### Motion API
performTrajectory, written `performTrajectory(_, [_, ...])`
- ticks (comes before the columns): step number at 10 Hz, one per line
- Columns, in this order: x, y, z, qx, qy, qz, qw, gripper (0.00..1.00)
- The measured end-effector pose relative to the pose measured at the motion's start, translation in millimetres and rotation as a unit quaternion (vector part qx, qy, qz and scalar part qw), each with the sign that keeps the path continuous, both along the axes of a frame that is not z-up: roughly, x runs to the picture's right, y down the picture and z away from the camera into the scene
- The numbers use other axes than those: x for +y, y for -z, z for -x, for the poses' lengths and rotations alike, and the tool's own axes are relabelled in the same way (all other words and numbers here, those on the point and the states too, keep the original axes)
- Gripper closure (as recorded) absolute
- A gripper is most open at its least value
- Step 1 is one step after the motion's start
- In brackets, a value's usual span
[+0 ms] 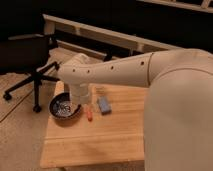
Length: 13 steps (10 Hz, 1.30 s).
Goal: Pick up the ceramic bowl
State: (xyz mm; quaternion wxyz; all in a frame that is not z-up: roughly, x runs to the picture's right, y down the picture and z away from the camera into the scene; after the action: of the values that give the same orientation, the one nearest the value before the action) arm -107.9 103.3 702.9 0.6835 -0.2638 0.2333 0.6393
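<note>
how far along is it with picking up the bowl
Done: the gripper is above the right side of the round, dark ceramic bowl with whitish speckles. In hand: hovering there, part open; nothing is held yet. Left: the lowering, the grasp and the lift, since the bowl sits flat on the light wooden table.

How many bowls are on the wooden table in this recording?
1: the ceramic bowl sits at the left edge of the table, with the gripper above its right side. The arm covers part of the table, so another could be hidden.
</note>
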Motion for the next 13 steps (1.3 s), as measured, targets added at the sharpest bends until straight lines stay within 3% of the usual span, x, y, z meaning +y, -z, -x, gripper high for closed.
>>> performTrajectory(9, [-1.1, -0.4, 0.4, 0.000, 0.000, -0.001, 1.0000, 0.35])
performTrajectory(10, [-7.3, -3.9, 3.8, -0.006, -0.003, -0.011, 0.9999, 0.35])
performTrajectory(12, [-42.1, -20.9, 15.5, -0.047, -0.010, -0.063, 0.9968, 0.35])
performTrajectory(13, [-51.8, -26.3, 15.6, -0.057, -0.012, -0.078, 0.9953, 0.35])
